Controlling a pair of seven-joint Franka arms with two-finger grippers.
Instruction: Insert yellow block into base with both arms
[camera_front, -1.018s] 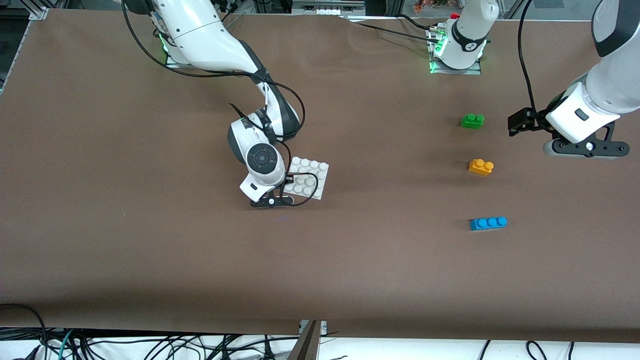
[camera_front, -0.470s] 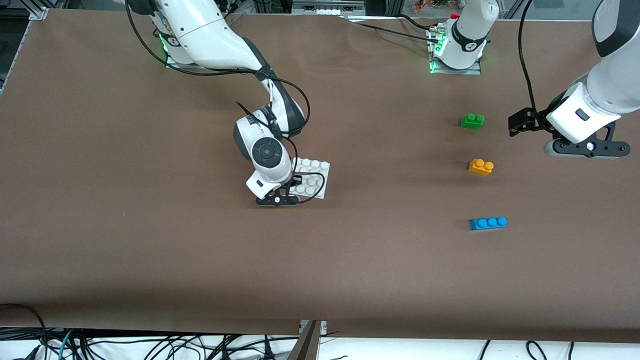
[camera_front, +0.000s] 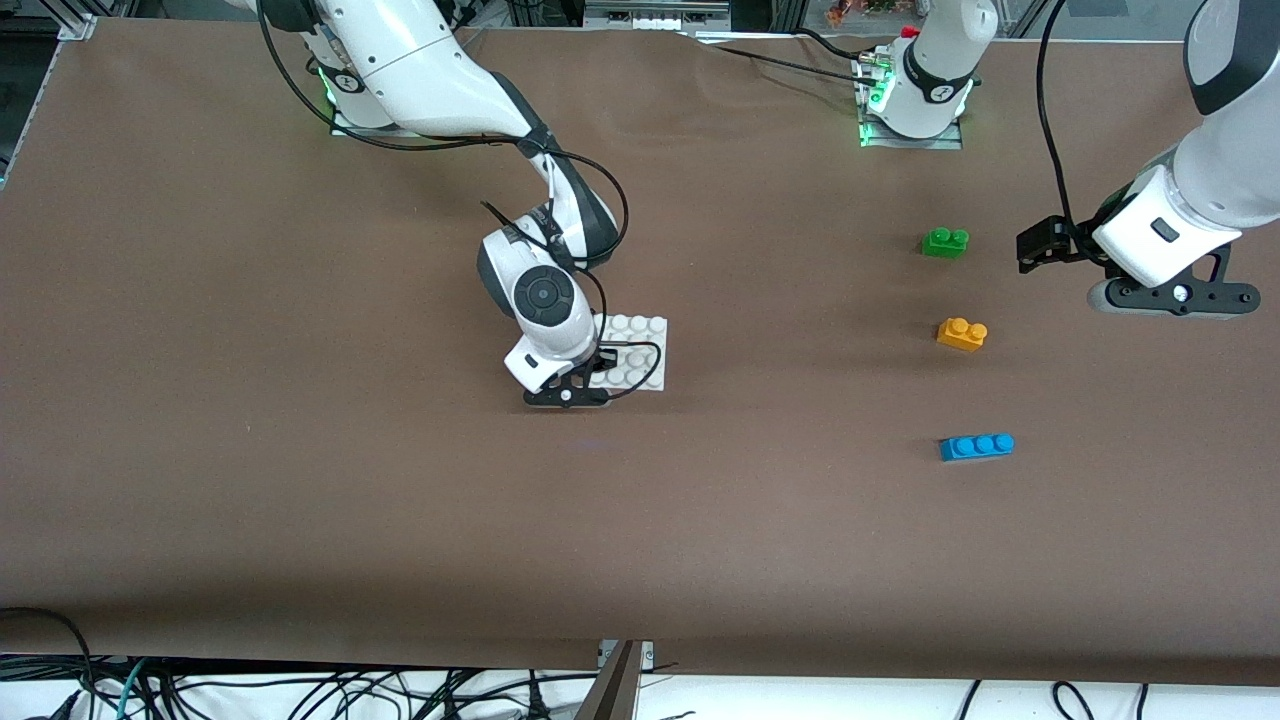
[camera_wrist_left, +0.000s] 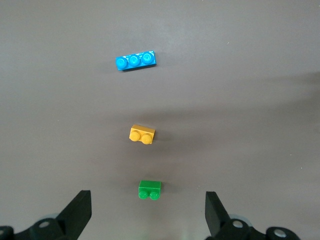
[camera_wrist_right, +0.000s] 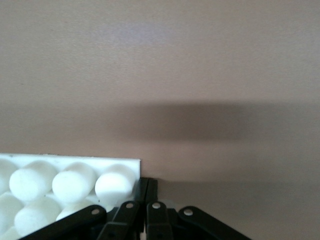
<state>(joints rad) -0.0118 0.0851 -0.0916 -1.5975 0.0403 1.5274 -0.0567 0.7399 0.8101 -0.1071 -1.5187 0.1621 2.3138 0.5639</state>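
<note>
Task is judged at an early stage: nothing has been inserted, and the block has not been picked up.

Desk (camera_front: 300, 480): covered by a matte brown sheet, flat, faint creases visible near the robots' bases.

Arms: glossy white shells, black joints, loose black cables.

Right end effector (camera_front: 566, 397): set down at the base's edge, at the corner nearest the front camera on the right arm's side. Fingers (camera_wrist_right: 150, 200) are seen pressed together in the right wrist view, closed on nothing, touching or just beside the base's corner; which of the two cannot be told. Judged as bracing or nudging the base, not gripping it.

Left end effector (camera_wrist_left: 147, 215): held up over the desk at the left arm's end, high above the bricks, fingers spread wide, empty. This arm waits.

Base (camera_front: 640, 355): flat square white plastic plate, 4x4 grid of rounded studs, slightly chalky finish, lying flat mid-desk.

Blue brick (camera_front: 977, 446): long, three studs, glossy, nearest the front camera of the three.

Block (camera_front: 961, 333): orange-yellow plastic, two round studs, upright on the desk between green and blue, well apart from the base.

Green brick (camera_front: 945, 242): two studs, farthest from the front camera.

Left to do: grasp block, carry to base, press onto studs while the base is held.
</note>
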